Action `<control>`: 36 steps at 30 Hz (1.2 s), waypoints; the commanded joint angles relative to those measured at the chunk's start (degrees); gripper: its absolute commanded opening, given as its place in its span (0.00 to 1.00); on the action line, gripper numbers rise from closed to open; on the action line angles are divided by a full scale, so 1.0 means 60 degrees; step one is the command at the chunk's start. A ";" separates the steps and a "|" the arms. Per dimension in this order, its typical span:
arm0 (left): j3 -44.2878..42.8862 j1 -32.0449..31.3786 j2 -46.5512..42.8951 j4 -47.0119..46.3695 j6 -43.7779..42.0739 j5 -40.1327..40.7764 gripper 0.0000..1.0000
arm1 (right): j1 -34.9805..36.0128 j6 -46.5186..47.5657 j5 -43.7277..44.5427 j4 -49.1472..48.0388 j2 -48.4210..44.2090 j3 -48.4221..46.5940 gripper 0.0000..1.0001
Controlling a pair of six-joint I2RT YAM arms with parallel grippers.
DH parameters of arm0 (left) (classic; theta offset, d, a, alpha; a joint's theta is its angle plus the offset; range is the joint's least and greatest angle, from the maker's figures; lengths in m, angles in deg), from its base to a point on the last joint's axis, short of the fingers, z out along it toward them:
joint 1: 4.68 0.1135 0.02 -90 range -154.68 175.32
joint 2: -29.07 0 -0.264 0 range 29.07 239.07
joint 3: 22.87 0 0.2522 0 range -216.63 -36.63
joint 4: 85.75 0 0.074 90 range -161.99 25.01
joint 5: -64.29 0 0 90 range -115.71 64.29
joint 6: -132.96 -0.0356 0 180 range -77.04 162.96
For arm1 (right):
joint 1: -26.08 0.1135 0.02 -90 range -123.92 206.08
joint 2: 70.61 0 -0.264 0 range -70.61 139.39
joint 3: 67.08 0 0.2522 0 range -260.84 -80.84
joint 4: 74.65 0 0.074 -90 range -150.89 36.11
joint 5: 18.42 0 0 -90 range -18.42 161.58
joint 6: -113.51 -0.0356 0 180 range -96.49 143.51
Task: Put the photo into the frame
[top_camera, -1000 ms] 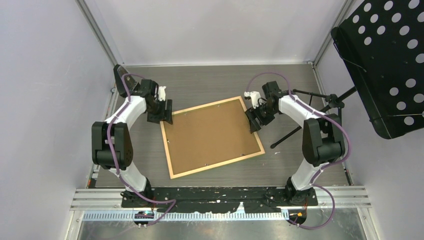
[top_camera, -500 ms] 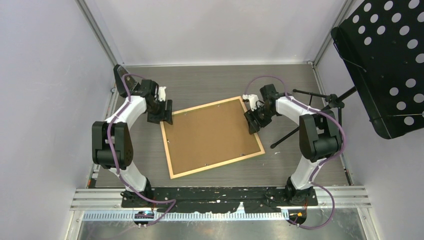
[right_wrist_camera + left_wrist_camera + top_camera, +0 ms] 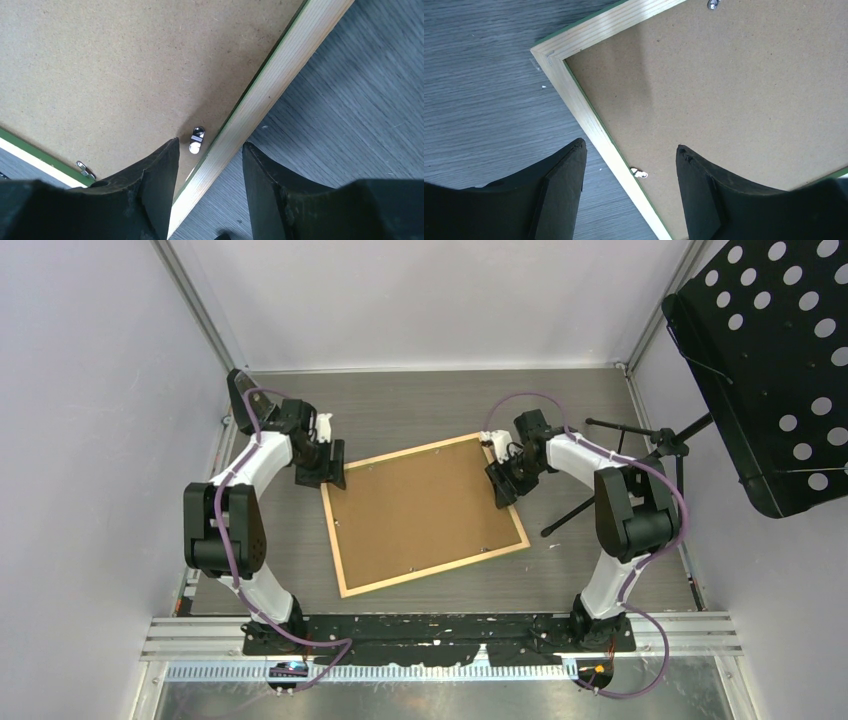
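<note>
Dark grey desk: the frame lies back-up, its brown backing board seated inside. My left claw and right claw each straddle a frame rail, wide and holding nothing. No photo is visible, so I cannot tell whether it is already inserted.

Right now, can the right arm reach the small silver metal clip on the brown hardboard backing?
Probably yes. The right end effector hangs open just over the small silver metal clip, straddling the rail of the light wooden picture frame; nothing lies between.
</note>
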State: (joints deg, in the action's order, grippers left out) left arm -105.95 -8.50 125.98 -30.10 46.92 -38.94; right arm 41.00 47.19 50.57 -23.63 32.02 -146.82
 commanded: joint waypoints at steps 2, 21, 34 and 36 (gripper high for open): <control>-0.0343 0.0115 -0.0042 0.0065 -0.0134 -0.0197 0.65 | 0.0048 0.0010 0.0168 -0.0233 0.0006 -0.0080 0.54; -0.0312 0.0174 -0.0057 0.0040 -0.0116 -0.0359 0.65 | 0.0045 -0.0050 0.0272 -0.0742 -0.0138 0.0074 0.37; -0.0316 0.0199 -0.0004 0.0050 -0.0105 -0.0444 0.64 | 0.0045 0.0344 -0.0183 -0.0825 -0.0312 0.0083 0.21; -0.0312 0.0200 -0.0008 0.0050 -0.0108 -0.0448 0.64 | 0.0048 0.0345 -0.0274 -0.0841 -0.0359 0.0096 0.20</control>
State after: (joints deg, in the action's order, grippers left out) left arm -105.95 -7.71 125.98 -30.03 46.92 -40.32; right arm 40.86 47.76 51.66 -25.10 32.15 -146.49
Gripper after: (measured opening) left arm 0.645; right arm 0.340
